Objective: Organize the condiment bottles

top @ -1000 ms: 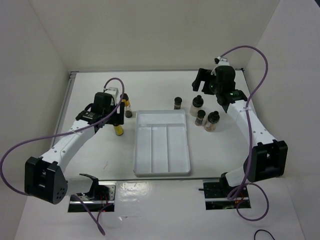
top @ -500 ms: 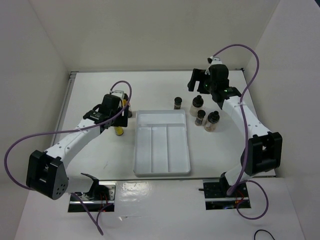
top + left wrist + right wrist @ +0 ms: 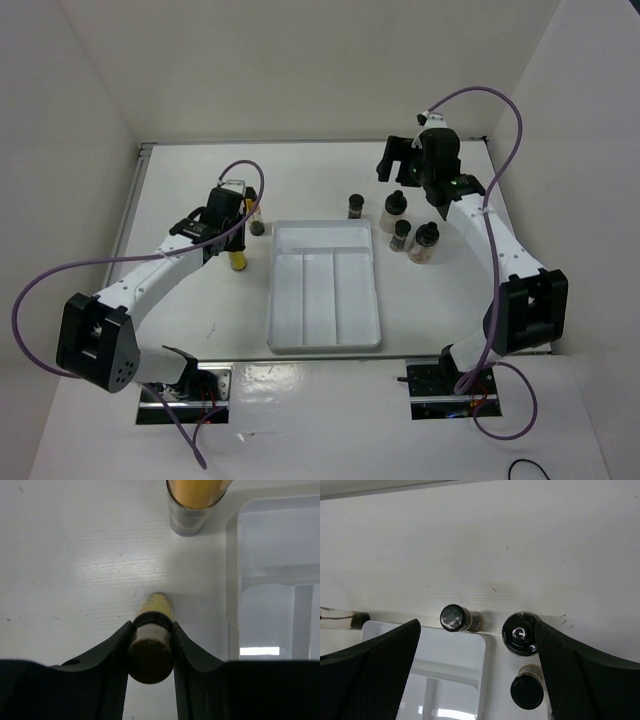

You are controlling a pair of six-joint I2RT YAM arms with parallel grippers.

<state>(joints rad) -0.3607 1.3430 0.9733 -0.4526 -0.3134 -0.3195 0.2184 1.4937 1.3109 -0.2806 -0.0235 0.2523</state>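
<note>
My left gripper [image 3: 151,630] is shut on the brownish cap of a slim yellow bottle [image 3: 155,603], which stands on the table left of the white tray [image 3: 275,300]. From above, the left gripper [image 3: 237,238] hides that bottle's [image 3: 237,261] top. A second slim yellow bottle [image 3: 194,500] stands just beyond it. Right of the tray's far end stand a dark jar [image 3: 458,618], a black-capped pale bottle [image 3: 520,633] and another black-capped jar [image 3: 526,691]. My right gripper [image 3: 476,630] hovers open above them, holding nothing.
A fourth bottle [image 3: 425,243] stands at the right of that group. The tray [image 3: 235,580] has one wide cross compartment and three long ones. White walls close off the left, the back and the right.
My left gripper has stayed about in place and closed on the slim yellow bottle's cap. The right gripper swung a little to the left and back, still open.
</note>
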